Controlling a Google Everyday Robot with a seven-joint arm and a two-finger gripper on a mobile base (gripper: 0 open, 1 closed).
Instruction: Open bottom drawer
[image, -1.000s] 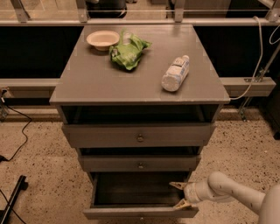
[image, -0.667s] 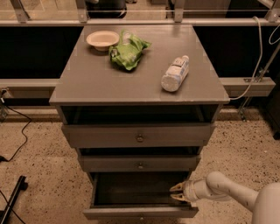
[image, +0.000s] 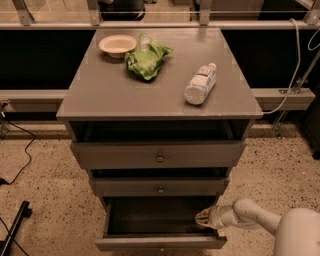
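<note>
The bottom drawer (image: 150, 243) stands pulled out at the foot of the grey cabinet, below the middle drawer (image: 125, 187); its dark interior is exposed. The claw (image: 202, 217) sits inside at the drawer's right side, just behind the front panel; it is mostly closed. The surface (image: 150, 97) carries a bowl (image: 117, 45), a green bag (image: 147, 56) and a bottle (image: 201, 83) lying on its side.

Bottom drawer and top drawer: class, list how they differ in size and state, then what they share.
The bottom drawer is pulled far out, its dark inside showing; the top drawer is out much less. The bottom drawer's front is narrower and shorter than the top drawer's. The claw sits at the bottom drawer's right inner side; nothing touches the top drawer. Both are grey with a centre knob.
</note>
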